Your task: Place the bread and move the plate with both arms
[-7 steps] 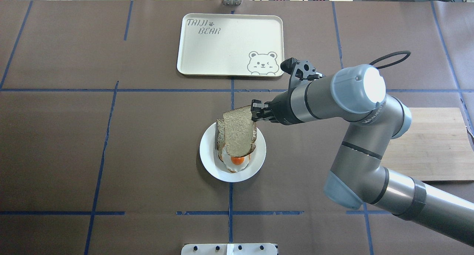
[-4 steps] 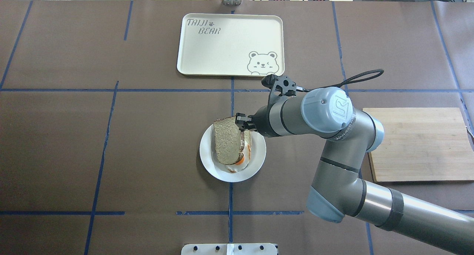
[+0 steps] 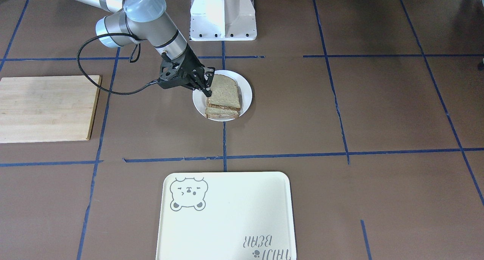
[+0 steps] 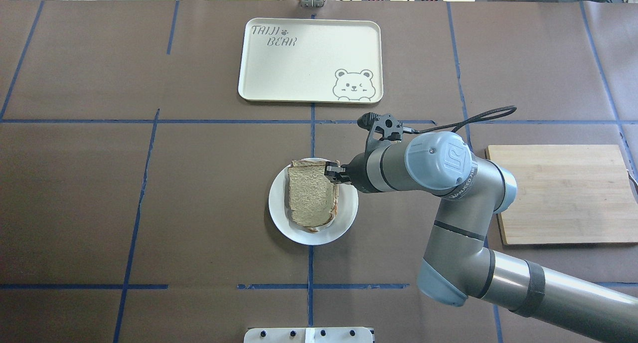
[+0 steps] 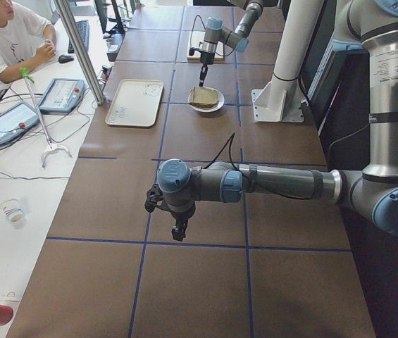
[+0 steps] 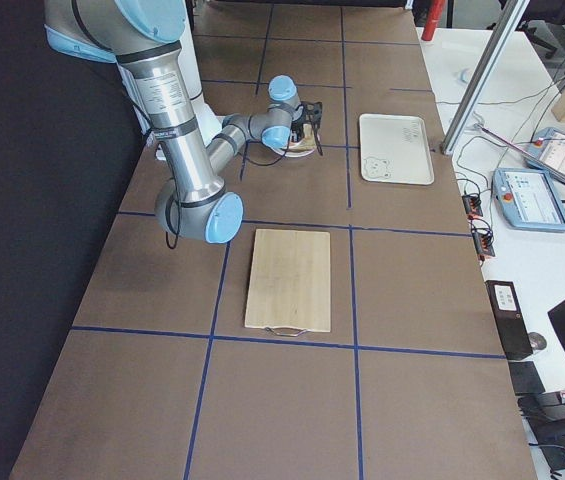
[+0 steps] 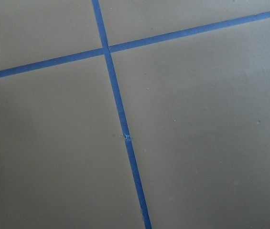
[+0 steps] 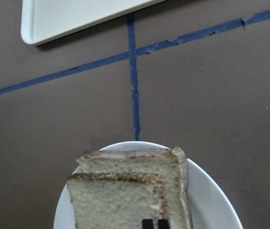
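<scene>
- Bread now lies flat on top of the stack on the plate.
- 1 s ago it hung tilted over the plate with an egg yolk showing beneath. 0.6 s ago it was lower but still slanted. The yolk is now covered.
- Right arm has swung in toward the plate and dropped. More of the cutting board is uncovered than 1 s ago.
- Plate and tray have not moved.

Right arm pose:
- It enters from the overhead view's lower right, bends sharply at the elbow, and the forearm runs across to the plate with the wrist angled down.
- Right gripper sits at the bread's far right corner, over the plate's rim.
- In the wrist view its 2 fingertips are drawn close together with only a slit between them, pinched on the bread's crust edge.
- The same view shows the bread resting on a second slice, whose far edge and right side stick out from under it.

Left arm:
- It is stretched high over the surface, well apart from the plate.
- Left gripper points down well above the surface. It shows only in the side camera, so I cannot tell whether it is open or closed.
- Its wrist camera shows only brown surface and 2 crossing lines of blue tape.
</scene>
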Available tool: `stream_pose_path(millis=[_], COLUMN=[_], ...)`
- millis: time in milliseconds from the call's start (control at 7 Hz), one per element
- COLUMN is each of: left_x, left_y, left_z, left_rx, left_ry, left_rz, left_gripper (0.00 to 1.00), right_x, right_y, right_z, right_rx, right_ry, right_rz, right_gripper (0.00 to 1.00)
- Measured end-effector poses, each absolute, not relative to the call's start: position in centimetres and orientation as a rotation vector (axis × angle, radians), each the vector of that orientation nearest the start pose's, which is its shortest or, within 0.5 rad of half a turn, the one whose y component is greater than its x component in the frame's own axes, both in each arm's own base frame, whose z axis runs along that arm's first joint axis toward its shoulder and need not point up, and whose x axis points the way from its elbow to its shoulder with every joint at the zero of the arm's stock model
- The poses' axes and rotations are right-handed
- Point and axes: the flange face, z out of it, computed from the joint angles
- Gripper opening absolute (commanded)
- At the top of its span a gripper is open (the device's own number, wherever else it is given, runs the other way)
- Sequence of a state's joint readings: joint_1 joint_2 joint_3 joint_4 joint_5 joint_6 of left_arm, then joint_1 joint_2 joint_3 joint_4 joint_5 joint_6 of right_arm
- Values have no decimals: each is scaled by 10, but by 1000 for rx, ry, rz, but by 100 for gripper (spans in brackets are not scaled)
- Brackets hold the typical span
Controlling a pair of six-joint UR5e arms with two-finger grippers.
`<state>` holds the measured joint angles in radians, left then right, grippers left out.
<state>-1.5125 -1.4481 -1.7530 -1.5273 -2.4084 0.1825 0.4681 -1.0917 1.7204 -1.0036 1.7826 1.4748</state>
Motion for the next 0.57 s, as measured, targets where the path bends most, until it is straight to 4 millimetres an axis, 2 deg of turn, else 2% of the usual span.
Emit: stream_pose_path(millis=[286,429,571], left_x=[-34,-34,-34], left_y=[-443,-444,-445], left_z=[626,624,621], left_rx=[67,71,78], left_ry=[837,836,835], left_rz=[233,235,238], left_gripper=[100,100,100], right_x=[-515,-498,-467], right_y=[-397,-416,-445], right_z=[268,280,289], right_rx=[152,118,75], right_ry=[-1149,-1089,-1015], right_rz=[215,210,174], right_gripper=[100,100,100])
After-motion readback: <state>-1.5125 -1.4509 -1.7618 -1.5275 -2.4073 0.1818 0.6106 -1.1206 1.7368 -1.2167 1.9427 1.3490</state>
